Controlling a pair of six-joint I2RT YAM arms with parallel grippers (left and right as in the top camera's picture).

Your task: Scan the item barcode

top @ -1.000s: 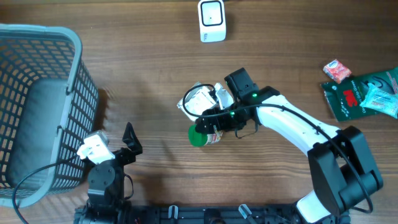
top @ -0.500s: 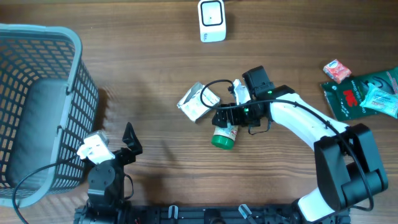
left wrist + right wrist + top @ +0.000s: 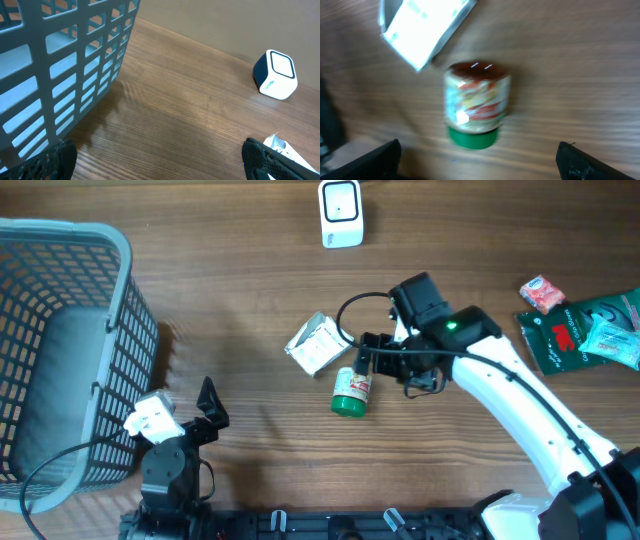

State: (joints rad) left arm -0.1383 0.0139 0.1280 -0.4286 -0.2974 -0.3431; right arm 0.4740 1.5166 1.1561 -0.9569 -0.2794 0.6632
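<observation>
A small jar (image 3: pixel 350 392) with a green lid and a red-and-white label lies on its side on the table, lid toward the front. In the right wrist view the jar (image 3: pixel 477 104) sits free, just ahead of my open right gripper (image 3: pixel 480 161), which holds nothing. Overhead, the right gripper (image 3: pixel 380 363) hovers just behind and to the right of the jar. The white barcode scanner (image 3: pixel 341 213) stands at the far edge; it also shows in the left wrist view as the scanner (image 3: pixel 276 75). My left gripper (image 3: pixel 208 410) rests open at the front left.
A white foil packet (image 3: pixel 318 345) lies just left of the jar. A grey mesh basket (image 3: pixel 60 350) fills the left side, close to the left arm. At the far right lie a green pouch (image 3: pixel 580 330) and a pink sweet (image 3: pixel 541 293).
The right gripper has opened and let go of the jar, then pulled back up and to the right. The jar now lies loose on the table. The left arm has not moved.
</observation>
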